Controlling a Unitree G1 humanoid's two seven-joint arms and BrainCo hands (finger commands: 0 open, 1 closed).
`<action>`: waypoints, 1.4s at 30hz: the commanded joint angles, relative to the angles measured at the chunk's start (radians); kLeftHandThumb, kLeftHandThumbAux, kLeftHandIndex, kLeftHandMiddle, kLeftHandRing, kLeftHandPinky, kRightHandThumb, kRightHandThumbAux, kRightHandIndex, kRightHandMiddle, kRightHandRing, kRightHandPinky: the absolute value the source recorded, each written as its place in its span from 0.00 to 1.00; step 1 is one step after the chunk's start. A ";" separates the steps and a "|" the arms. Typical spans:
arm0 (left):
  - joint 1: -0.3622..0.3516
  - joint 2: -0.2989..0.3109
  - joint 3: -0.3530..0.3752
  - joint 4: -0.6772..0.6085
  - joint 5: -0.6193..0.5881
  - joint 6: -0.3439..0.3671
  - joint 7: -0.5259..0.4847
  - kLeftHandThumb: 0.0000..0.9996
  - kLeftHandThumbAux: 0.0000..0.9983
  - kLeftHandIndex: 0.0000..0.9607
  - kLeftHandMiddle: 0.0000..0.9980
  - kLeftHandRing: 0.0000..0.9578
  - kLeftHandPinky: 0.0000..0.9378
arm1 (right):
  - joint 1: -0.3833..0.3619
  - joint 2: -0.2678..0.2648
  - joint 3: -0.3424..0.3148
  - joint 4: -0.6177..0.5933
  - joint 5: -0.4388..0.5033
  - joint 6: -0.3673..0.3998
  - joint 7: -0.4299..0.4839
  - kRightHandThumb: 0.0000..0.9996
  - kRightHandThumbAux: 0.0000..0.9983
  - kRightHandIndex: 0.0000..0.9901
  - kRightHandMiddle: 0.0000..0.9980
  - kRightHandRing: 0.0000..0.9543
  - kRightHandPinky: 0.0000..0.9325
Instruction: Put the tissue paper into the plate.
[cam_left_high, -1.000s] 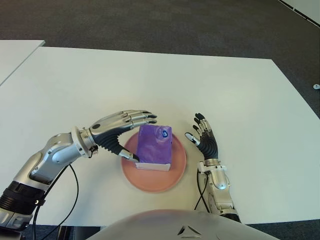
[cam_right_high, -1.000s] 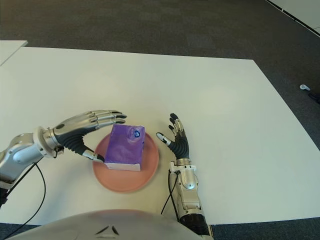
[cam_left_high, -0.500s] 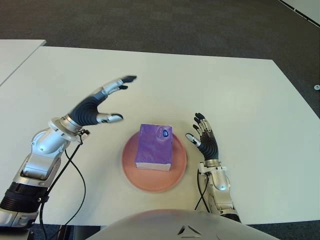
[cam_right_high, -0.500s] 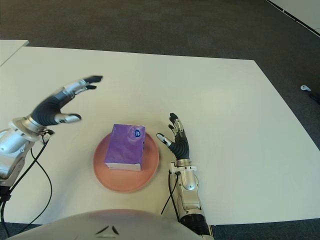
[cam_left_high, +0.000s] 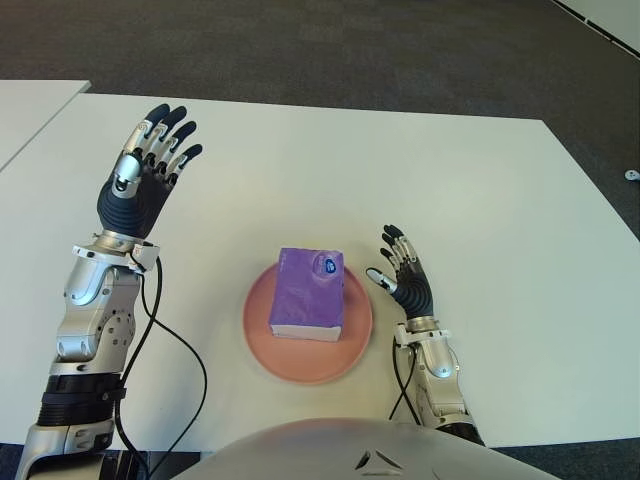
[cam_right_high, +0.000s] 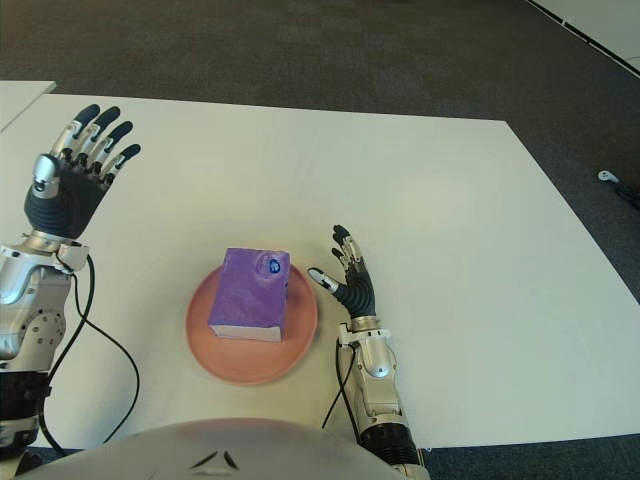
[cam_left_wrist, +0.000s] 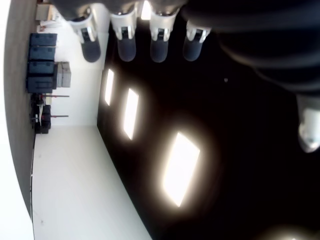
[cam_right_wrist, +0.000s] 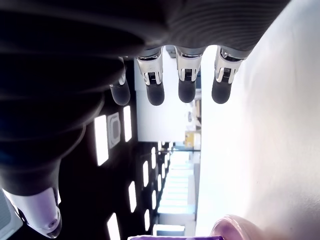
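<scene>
A purple tissue pack (cam_left_high: 311, 293) lies flat inside the round pink plate (cam_left_high: 352, 348) near the table's front edge. Nothing touches the pack. My left hand (cam_left_high: 147, 175) is raised well to the left of the plate, palm up and fingers spread wide, holding nothing. My right hand (cam_left_high: 400, 279) stands just right of the plate's rim, fingers straight and apart, also holding nothing. In the left wrist view my left hand's fingertips (cam_left_wrist: 127, 47) point out at a dark ceiling with bright lights. The right wrist view shows straight fingertips (cam_right_wrist: 186, 90) and a sliver of the plate (cam_right_wrist: 232, 225).
The white table (cam_left_high: 330, 170) stretches far behind and to both sides of the plate. A second white table (cam_left_high: 25, 105) stands at the far left across a narrow gap. Dark carpet (cam_left_high: 320, 50) lies beyond the far edge. A black cable (cam_left_high: 170, 340) hangs from my left forearm.
My left hand pulled away from the tissue pack to the left and rose with fingers spread. The pack stays in the plate. My right hand barely moved.
</scene>
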 joint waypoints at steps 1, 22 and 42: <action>0.021 -0.089 0.003 0.096 0.134 -0.018 0.070 0.00 0.47 0.00 0.00 0.00 0.00 | 0.084 -0.002 -0.016 0.208 0.020 0.038 0.016 0.00 0.69 0.00 0.00 0.00 0.00; 0.033 -0.310 -0.215 0.543 0.798 -0.207 0.452 0.00 0.47 0.00 0.00 0.00 0.00 | 0.090 0.008 -0.016 0.171 0.003 0.079 0.014 0.00 0.71 0.00 0.00 0.00 0.00; -0.054 -0.278 -0.251 1.000 0.891 -0.388 0.516 0.00 0.44 0.00 0.00 0.00 0.00 | 0.110 0.022 -0.007 0.144 -0.001 0.062 -0.025 0.00 0.67 0.00 0.00 0.00 0.00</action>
